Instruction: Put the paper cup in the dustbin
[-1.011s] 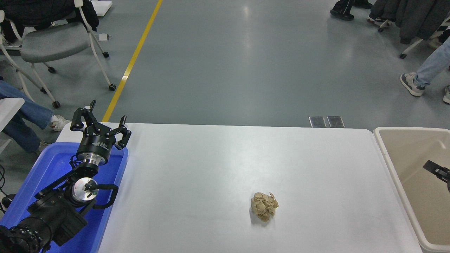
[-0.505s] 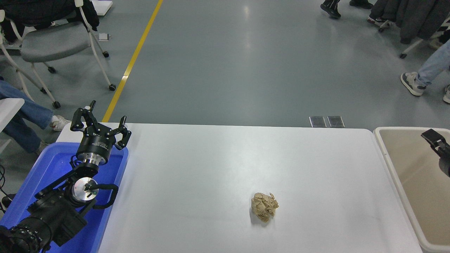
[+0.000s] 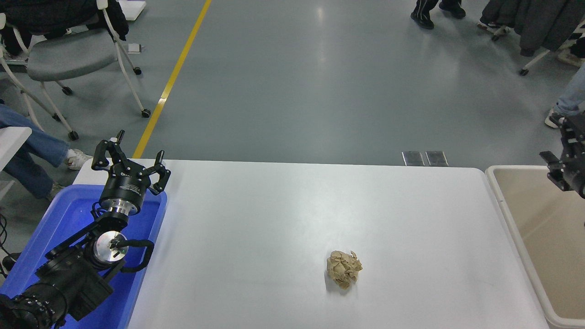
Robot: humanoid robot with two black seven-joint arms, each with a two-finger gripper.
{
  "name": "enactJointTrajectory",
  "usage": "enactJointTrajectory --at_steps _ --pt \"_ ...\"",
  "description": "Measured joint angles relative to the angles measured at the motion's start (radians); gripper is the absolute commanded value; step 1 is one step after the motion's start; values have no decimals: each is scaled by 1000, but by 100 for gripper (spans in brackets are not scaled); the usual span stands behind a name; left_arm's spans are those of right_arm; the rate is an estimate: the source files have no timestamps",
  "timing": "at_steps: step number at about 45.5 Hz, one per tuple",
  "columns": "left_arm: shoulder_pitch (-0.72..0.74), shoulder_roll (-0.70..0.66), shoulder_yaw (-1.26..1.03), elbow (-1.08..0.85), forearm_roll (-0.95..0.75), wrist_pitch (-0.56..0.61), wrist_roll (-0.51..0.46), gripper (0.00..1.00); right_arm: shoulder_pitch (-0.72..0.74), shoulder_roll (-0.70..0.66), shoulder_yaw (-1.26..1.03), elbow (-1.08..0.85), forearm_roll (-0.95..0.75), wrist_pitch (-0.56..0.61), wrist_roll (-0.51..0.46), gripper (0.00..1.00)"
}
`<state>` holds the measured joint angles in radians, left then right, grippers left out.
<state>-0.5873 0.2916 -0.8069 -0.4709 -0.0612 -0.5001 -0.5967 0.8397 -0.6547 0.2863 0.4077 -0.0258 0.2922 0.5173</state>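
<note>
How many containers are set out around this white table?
2. A blue tray sits at the table's left end, under the parked left gripper. A beige dustbin stands at the right end, with the right gripper above it. Its inside is only partly visible.

The right gripper [image 3: 566,157] has risen from over the dustbin [image 3: 505,201] to above its far rim, seemingly empty.

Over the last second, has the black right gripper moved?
Yes. The right gripper rose toward the picture's top, from over the beige plastic dustbin to above its far rim.
</note>
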Motion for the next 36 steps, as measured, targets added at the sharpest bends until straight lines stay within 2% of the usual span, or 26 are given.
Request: enactJointTrajectory --at_steps 7,17,36 --pt "0 0 0 0 0 0 0 100 -63 27 201 105 -15 -16 6 100" --pt "0 0 0 0 0 0 0 100 -139 155 408 163 -93 -40 17 100" --pt "0 0 0 0 0 0 0 100 -222 319 586 154 -182 -58 72 100"
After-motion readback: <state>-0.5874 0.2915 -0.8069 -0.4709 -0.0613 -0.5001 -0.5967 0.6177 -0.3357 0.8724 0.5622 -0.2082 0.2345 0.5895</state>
